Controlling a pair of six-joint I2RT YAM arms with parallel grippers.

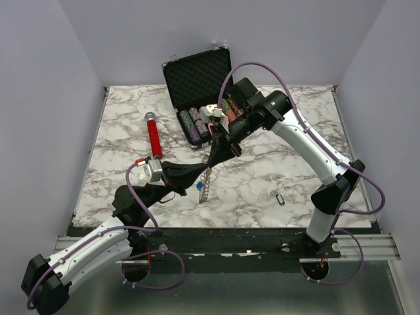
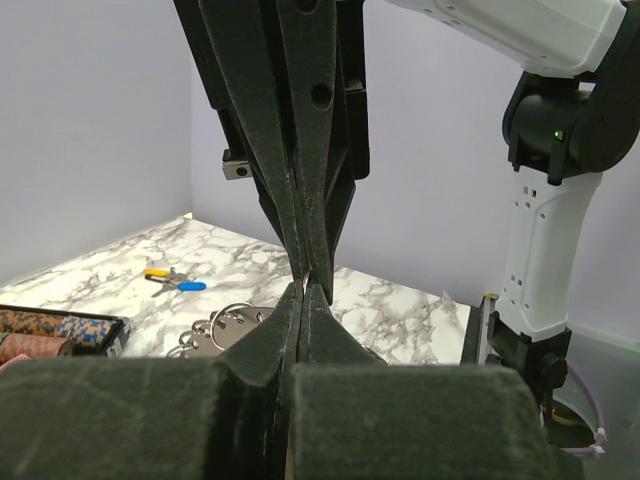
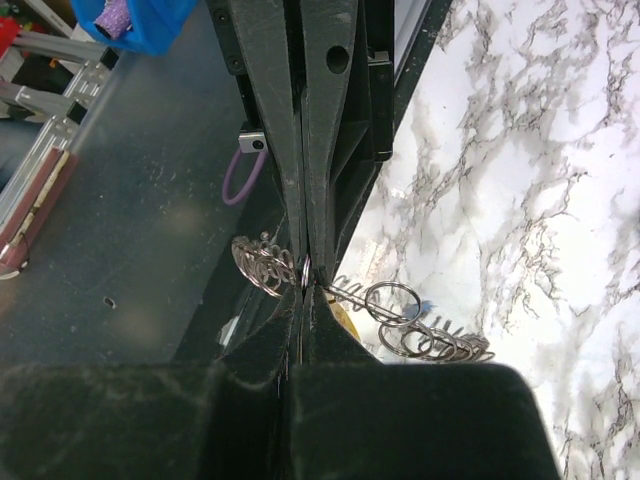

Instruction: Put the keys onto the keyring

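Observation:
The keyring point(image 1: 205, 187) hangs as a chain of silver rings and keys between both grippers above the table's middle. My left gripper point(image 1: 206, 168) and right gripper point(image 1: 214, 157) meet tip to tip, both shut on the keyring. In the right wrist view, my right gripper point(image 3: 303, 290) pinches a thin ring, and the keyring's loops point(image 3: 430, 340) trail right. In the left wrist view, my left gripper point(image 2: 303, 292) is shut with rings point(image 2: 225, 325) at its left. A key with a dark tag point(image 1: 280, 199) lies on the table at right. Keys with yellow and blue tags point(image 2: 172, 281) lie farther off.
An open black case point(image 1: 197, 75) with stacks of poker chips point(image 1: 195, 123) stands at the back centre. A red cylinder point(image 1: 153, 136) lies left of it. The right arm's base point(image 2: 540, 290) rises at the right of the left wrist view.

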